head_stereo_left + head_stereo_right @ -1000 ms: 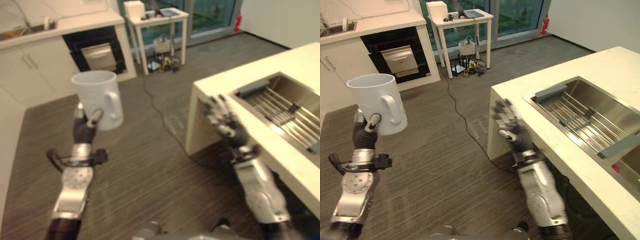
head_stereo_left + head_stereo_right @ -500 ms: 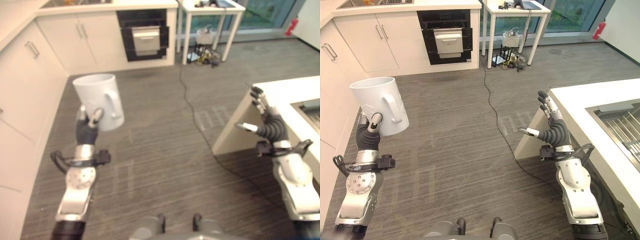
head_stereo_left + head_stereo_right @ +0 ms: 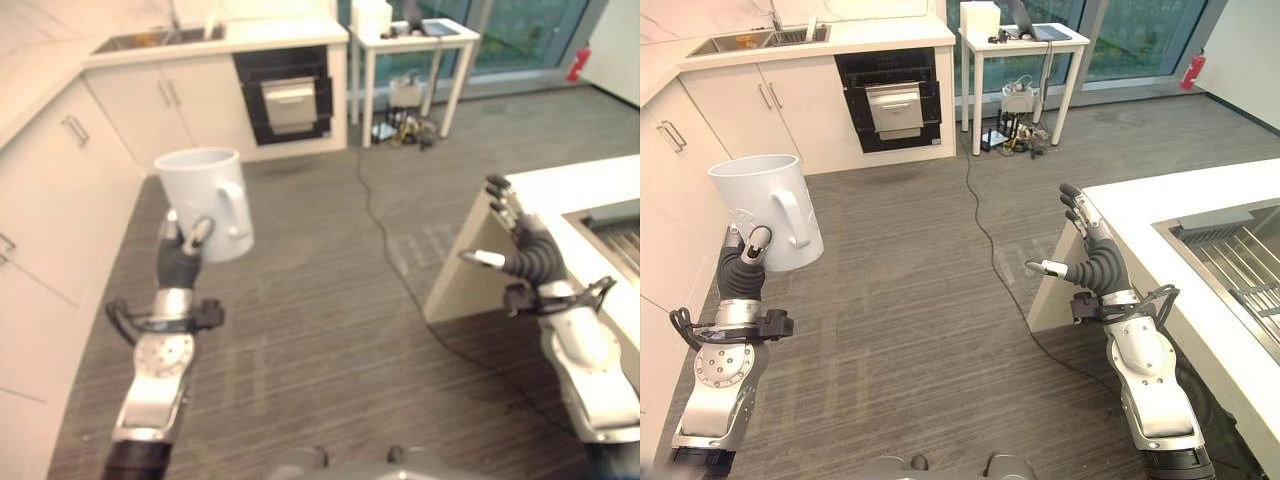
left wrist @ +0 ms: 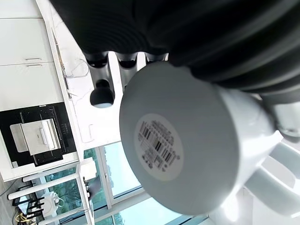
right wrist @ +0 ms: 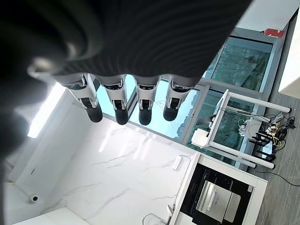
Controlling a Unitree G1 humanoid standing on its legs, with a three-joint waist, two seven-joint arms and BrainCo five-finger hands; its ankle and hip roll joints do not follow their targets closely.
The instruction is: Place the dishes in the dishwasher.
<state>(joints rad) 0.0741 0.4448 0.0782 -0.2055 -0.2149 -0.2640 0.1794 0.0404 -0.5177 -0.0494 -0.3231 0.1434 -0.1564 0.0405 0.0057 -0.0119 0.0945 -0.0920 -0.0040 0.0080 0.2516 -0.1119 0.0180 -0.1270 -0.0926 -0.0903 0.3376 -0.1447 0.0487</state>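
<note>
A: In the left hand (image 3: 743, 268), raised upright at chest height, sits the white mug (image 3: 770, 211): fingers curled behind its wall, thumb hooked by the handle, the mug's labelled base (image 4: 159, 145) facing the wrist.

B: What has changed over the last second?

A: The whole view has swung. A second ago the island table (image 3: 1200, 215) with its sink (image 3: 1230, 265) lay right before the right hand; now it sits off to that hand's outer side, and the far cabinets have come into line ahead of both hands. That is the camera turning, not the things moving. The mug keeps the same place above the left hand throughout.

B: So what does that mean for the task?

A: I judge the robot has turned from the sink towards the black dishwasher (image 3: 893, 98), well ahead of the mug across the floor (image 3: 920, 300). Carrying is under way; placing isn't.

B: And the right hand?

A: The right hand (image 3: 1092, 262) is lifted, palm inward, fingers straight and spread, thumb out, holding nothing.
</note>
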